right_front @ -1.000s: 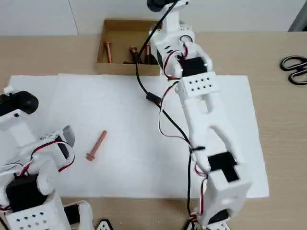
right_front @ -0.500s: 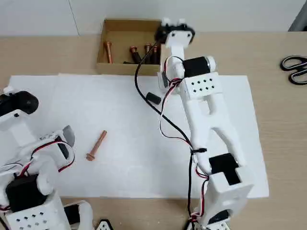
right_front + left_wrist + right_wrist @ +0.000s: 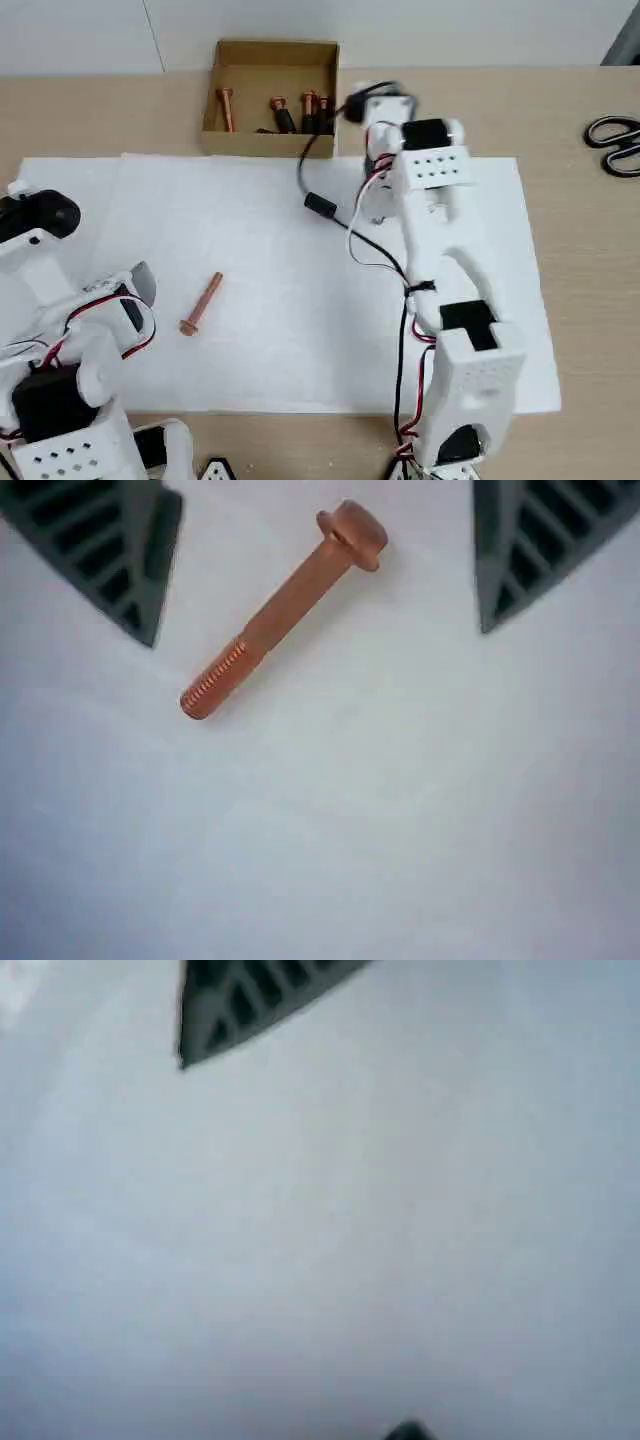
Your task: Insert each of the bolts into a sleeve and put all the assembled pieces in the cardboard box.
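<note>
A bare copper bolt (image 3: 201, 304) lies on the white sheet (image 3: 250, 220), left of centre. My left gripper (image 3: 318, 635) hangs open above the bolt (image 3: 285, 610), one dark finger on either side of it and neither touching it. The cardboard box (image 3: 212, 95) at the back holds several copper bolts (image 3: 226, 106), some in dark sleeves (image 3: 285, 120). My right arm (image 3: 432, 215) stretches up the sheet, its wrist (image 3: 378, 105) just right of the box. One dark finger (image 3: 250, 1005) of the right gripper shows over bare sheet, with nothing against it.
Scissors (image 3: 615, 140) lie on the wooden table at the far right. The right arm's black cable (image 3: 320, 205) loops over the sheet near the box. The left arm's base (image 3: 60, 400) fills the near left corner.
The right arm has drawn back from over the box; its wrist now sits beside the box's right wall. The left arm and the loose bolt have not moved.
</note>
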Available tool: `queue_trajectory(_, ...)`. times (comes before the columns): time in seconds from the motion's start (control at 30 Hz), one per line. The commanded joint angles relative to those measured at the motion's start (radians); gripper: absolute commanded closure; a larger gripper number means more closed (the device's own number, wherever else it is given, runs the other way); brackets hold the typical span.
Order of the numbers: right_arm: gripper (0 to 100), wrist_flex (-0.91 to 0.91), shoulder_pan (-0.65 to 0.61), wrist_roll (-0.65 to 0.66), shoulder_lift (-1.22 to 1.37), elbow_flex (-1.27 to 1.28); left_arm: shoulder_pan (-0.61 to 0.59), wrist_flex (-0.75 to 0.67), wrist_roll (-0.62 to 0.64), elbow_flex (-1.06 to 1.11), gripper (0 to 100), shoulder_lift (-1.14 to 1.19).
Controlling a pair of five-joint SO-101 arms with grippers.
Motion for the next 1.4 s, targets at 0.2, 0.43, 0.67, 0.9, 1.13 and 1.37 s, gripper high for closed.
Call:
queue_trajectory(0.2,73.8,-0.122,-0.07,0.253,0.021,-0.049,-0.006,0.0,-0.006,-0.004,80,-0.009)
queue_trajectory(0.43,76.8,-0.17,-0.128,0.255,0.093,-0.149,-0.005,-0.002,-0.006,-0.004,80,-0.009)
queue_trajectory(0.67,76.7,-0.122,-0.171,0.253,0.249,-0.354,-0.005,-0.003,-0.006,-0.002,80,-0.009)
queue_trajectory(0.9,76.7,-0.09,-0.171,0.253,0.415,-0.539,-0.005,-0.003,-0.006,-0.002,80,-0.009)
queue_trajectory(1.13,76.7,-0.09,-0.173,0.253,0.516,-0.612,-0.005,-0.003,-0.006,-0.002,80,-0.009)
queue_trajectory(1.37,76.8,-0.091,-0.179,0.253,0.565,-0.612,-0.005,-0.003,-0.006,-0.002,80,-0.009)
